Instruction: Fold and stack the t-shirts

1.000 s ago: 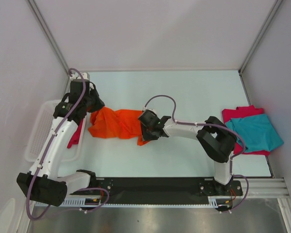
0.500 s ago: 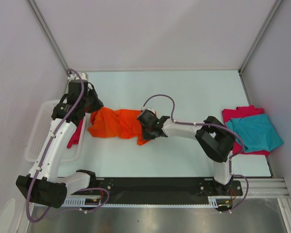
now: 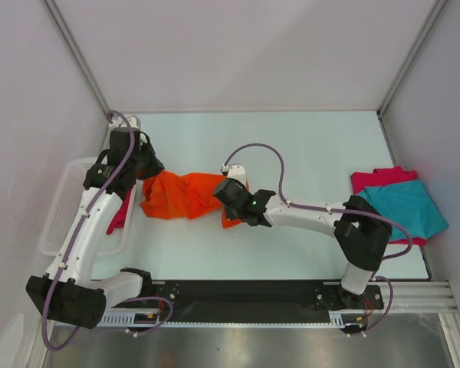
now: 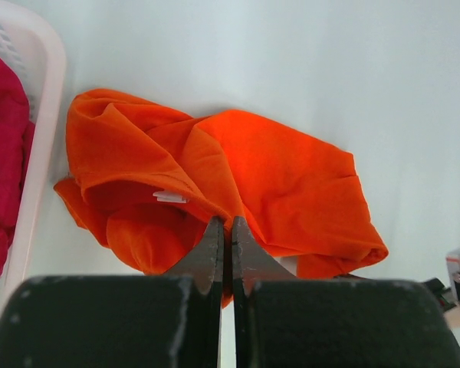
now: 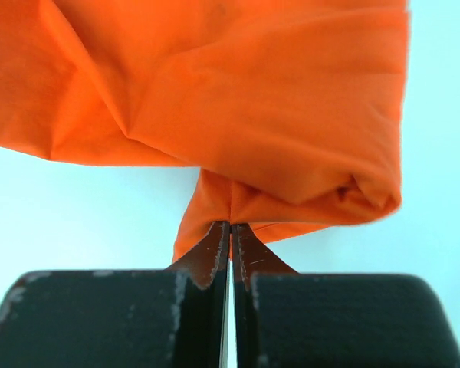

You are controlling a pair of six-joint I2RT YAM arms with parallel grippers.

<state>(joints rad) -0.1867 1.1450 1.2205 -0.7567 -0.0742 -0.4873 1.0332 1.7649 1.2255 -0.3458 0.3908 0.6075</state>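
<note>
**A:** ok, going left to right, what's sitting in what?

**B:** far left there's one basket point(image 3: 61, 218), white plastic mesh with rounded corners. one crimson tee point(image 4: 4, 153) is bunched up inside it, against its right wall.

**A:** and the orange tee?

**B:** the orange tee point(image 3: 185, 195) is held partly up off the table point(image 3: 307, 146) just right of the basket, a bit left of centre. it's soft cloth, all crumpled with deep folds, and the left wrist view shows a small white label. the left gripper point(image 4: 224, 227) is clamped on its left end beside the basket, fingers pressed together with cloth at the tips. the right gripper point(image 5: 230, 230) is clenched on the right end, and a pinched fold fans out from between its tips.

**A:** what about the right side?

**B:** there's a flat stack near the table's right edge, well apart from the orange one. a teal tee point(image 3: 408, 211) is folded fairly smooth and sits on top of a second crimson tee point(image 3: 379, 178). that one peeks out along the far side and a little at the near side.

**A:** so what's the count?

**B:** one basket and four tees: one orange, one teal, two crimson. two grippers, both pinching the orange one. the table is smooth and pale.
</note>
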